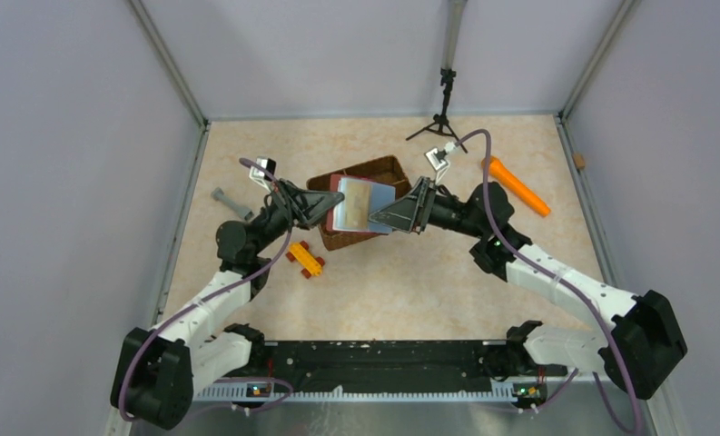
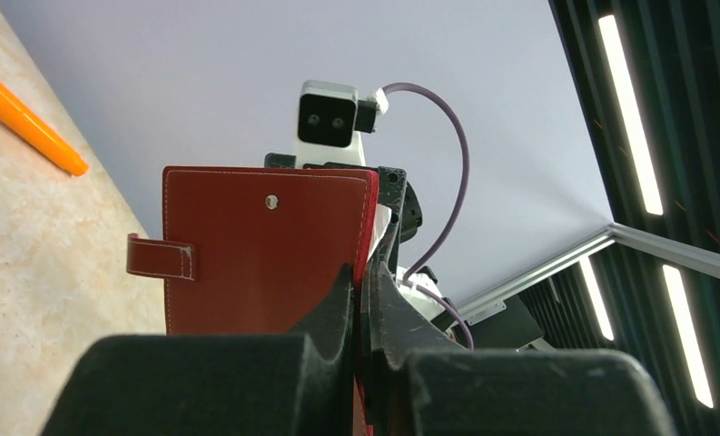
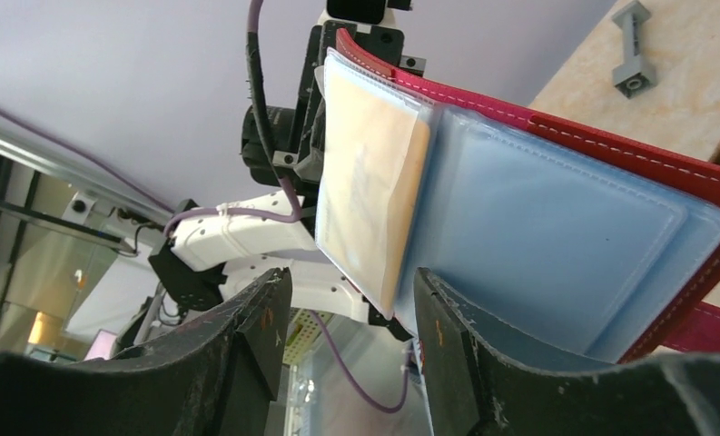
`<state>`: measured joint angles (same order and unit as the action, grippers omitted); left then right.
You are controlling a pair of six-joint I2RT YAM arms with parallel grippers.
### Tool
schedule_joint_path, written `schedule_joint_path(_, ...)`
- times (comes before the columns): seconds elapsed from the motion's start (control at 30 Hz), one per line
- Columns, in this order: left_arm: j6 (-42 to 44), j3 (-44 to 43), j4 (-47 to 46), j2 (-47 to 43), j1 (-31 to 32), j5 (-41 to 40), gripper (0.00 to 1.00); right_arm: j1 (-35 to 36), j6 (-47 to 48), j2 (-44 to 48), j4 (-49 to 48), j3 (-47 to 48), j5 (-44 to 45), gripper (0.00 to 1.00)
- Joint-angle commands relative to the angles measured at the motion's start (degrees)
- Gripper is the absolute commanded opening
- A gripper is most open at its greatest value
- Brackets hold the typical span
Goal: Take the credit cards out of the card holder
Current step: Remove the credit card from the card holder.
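Red leather card holder [image 1: 360,202] held unfolded above the worktop [image 1: 410,282], no card out yet.
At its 9 o'clock, left pincer [image 1: 324,204] clamped tight on the cover edge; at the middle, tan-gold card [image 3: 369,182] lodged in a clear sleeve, dark one not seen; at 3 o'clock, right pincer [image 1: 394,216] spread wide, straddling that sleeve's lower corner, gripping nothing. Wicker basket [image 1: 388,162] just behind at 12 o'clock. By judgement, early: unfolding done, both pulls left.

White arm links [image 1: 202,300], black joints [image 1: 152,372], purple cables [image 1: 488,173], black tool fingers [image 3: 251,345].
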<state>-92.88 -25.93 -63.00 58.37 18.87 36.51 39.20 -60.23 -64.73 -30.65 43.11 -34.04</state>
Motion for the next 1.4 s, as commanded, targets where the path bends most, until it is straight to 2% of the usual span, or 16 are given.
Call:
schedule_joint_path(0.0,-0.42,-2.54,-4.7,-1.12,0.9,-0.58,0.0,-0.34,-3.72,-0.64,-8.42,1.61,-2.92,0.52)
schedule_joint_path(0.4,0.88,-3.46,-5.24,1.21,3.09,-1.29,0.0,-0.36,-6.82,-0.93,-12.19,1.84,-4.51,0.43)
schedule_joint_path(0.57,1.53,-2.83,-4.99,0.85,3.14,-1.52,0.0,-0.35,-8.0,-0.13,-12.75,1.09,-3.12,0.31)
schedule_joint_path(0.67,2.18,-2.71,-4.21,0.36,3.13,-1.62,0.0,-0.44,-6.58,0.73,-9.81,0.7,-1.02,0.28)
schedule_joint_path(0.73,2.78,-2.75,-3.3,-0.1,3.18,-1.74,0.0,-0.48,-3.48,0.85,-3.9,1.89,0.08,0.3)
schedule_joint_path(0.8,3.23,-2.89,-2.53,-0.43,3.18,-1.79,0.0,-0.44,-0.58,0.29,1.11,3.61,-0.03,0.38)
schedule_joint_path(0.9,3.52,-3.14,-2.39,-0.09,3.72,-1.56,0.0,-0.39,-0.67,-0.92,0.51,4.08,-1.71,0.44)
schedule_joint_path(0.97,3.83,-3.3,-2.39,0.2,4.16,-1.55,0.0,-0.22,-0.39,-1.46,0.74,4.65,-1.63,0.44)
schedule_joint_path(1.17,4.72,-3.42,-2.4,0.88,5.18,-1.73,0.0,0.22,2.65,-1.5,6.18,6.5,0.85,0.17)
schedule_joint_path(1.27,4.07,-3.49,-3.31,1.25,5.25,-1.58,0.0,0.26,4.45,-1.32,9.69,7.27,2.2,0.12)
schedule_joint_path(1.37,3.66,-3.68,-3.94,1.4,5.38,-1.28,0.0,0.26,6.49,-1.05,13.42,7.8,4.5,0.1)
